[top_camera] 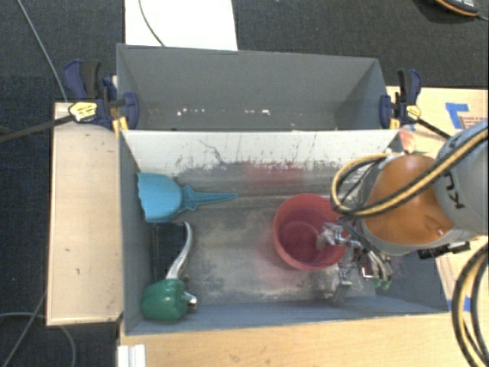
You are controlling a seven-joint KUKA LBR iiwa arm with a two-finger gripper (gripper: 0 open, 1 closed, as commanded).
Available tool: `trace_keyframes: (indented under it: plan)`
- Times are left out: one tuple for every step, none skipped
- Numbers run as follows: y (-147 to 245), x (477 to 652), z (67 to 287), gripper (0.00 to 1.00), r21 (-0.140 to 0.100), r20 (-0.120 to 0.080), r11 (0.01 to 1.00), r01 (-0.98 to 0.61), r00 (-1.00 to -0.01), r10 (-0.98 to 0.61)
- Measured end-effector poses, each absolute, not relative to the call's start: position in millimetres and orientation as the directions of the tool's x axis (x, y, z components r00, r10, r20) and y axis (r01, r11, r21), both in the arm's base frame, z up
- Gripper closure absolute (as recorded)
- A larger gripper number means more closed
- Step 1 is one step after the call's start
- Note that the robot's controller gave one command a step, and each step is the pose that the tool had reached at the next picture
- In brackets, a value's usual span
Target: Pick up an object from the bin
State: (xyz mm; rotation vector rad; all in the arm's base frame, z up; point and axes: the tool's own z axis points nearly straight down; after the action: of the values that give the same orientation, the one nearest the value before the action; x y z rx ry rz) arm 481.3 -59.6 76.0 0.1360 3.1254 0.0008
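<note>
Just right of the red cup (303,241), by its rim: gripper (341,272), clenched or released cannot tell

Dark grey carpet floor (306,14) all around, thin pale cable (38,33) at upper left

Visible link of the arm (467,176): light grey, smooth and rounded, with black lettering on its side that is only partly legible. The wrist sits under a glossy, dome-shaped orange cover (405,209); a bundle of black and pale yellow cables (359,176) loops over the cover's top and runs on along the grey link, with more dark cables (467,312) curving at lower right. The gripper (345,275) is bare silvery metal with small brackets and a little green part (382,284) at its side
</note>
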Motion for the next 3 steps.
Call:
trace_keyframes:
  plan:
    - [-51.1,482.7,73.2,1.0,0.003,-0.012,1.0,0.016,-1.0,0.016]
    - [-51.1,482.8,73.2,1.0,0.003,-0.012,1.0,0.015,-1.0,0.015]
    - [-52.5,484.6,73.4,1.0,0.004,-0.016,1.0,0.007,-1.0,0.007]
